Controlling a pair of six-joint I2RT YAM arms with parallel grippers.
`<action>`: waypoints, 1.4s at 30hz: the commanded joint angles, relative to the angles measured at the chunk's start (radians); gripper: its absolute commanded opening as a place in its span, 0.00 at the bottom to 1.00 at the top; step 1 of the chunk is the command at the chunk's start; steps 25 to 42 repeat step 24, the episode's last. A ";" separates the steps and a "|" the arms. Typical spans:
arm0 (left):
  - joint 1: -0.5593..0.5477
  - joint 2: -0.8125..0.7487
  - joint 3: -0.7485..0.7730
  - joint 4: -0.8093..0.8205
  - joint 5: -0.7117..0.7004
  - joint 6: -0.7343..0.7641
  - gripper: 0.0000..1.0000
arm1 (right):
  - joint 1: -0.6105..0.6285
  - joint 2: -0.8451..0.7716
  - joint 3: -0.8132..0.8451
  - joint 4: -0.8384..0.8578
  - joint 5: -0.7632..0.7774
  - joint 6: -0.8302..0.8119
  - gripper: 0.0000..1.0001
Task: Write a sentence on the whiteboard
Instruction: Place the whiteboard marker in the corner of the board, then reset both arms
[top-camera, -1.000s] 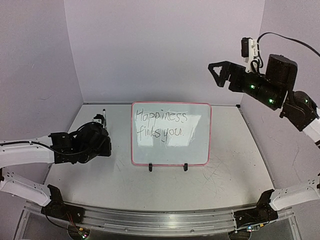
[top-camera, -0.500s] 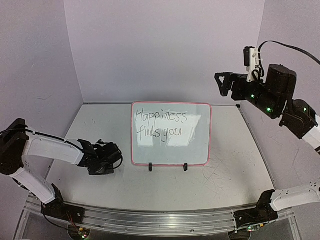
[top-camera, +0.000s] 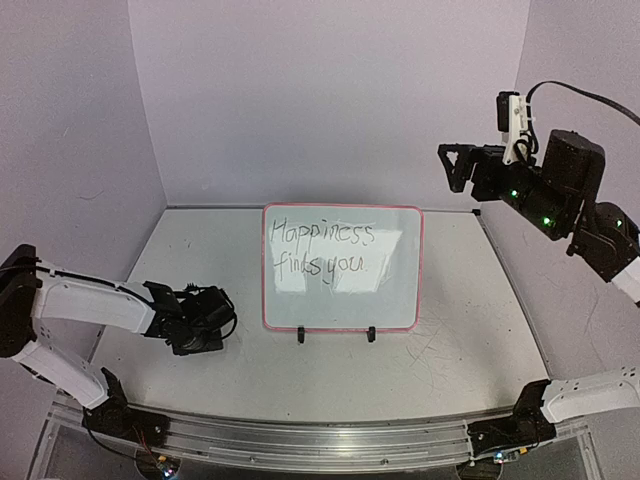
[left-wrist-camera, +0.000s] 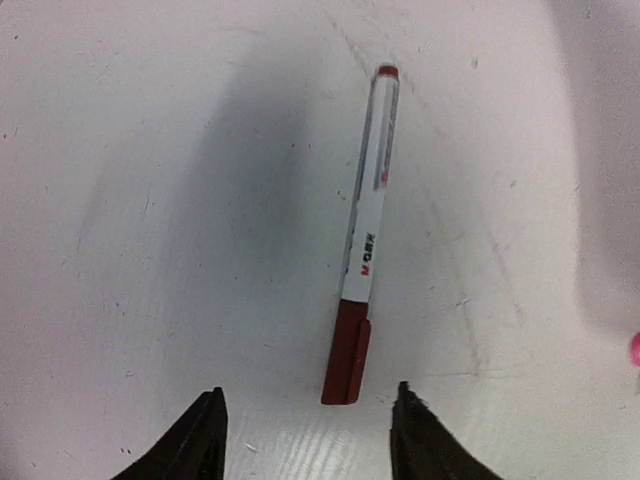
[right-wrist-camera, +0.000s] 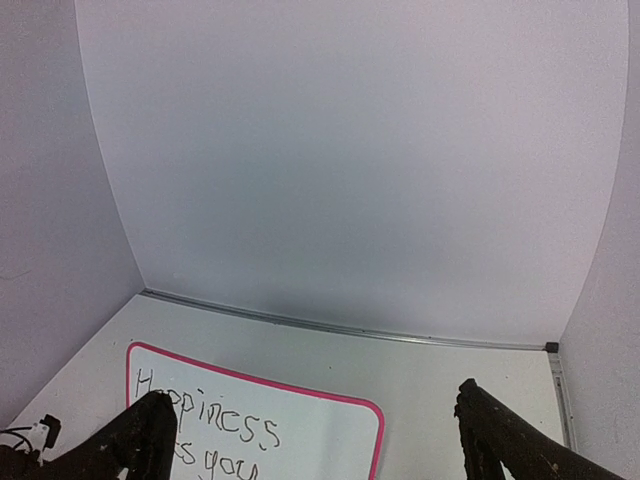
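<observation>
Showing dark two-line sentence, pink-framed glossy whiteboard

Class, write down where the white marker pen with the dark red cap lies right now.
The white marker pen lies flat on the scuffed white tabletop in the left wrist view, cap end just ahead of the left gripper, jaws open.

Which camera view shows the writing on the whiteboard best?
The top view: the writing is whole and readable, both lines on the whiteboard. The right wrist view cuts off part of the second line at the picture's bottom edge. The left wrist view shows none of it.
</observation>
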 joint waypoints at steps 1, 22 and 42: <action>0.004 -0.185 0.098 -0.028 -0.038 0.089 0.72 | 0.004 -0.046 0.042 0.026 0.042 -0.047 0.98; 0.004 -0.356 0.938 0.353 0.045 1.070 0.92 | 0.003 -0.152 0.151 0.126 0.200 -0.107 0.98; 0.003 -0.374 0.922 0.371 0.064 1.062 0.92 | 0.003 -0.186 0.062 0.206 0.220 -0.133 0.98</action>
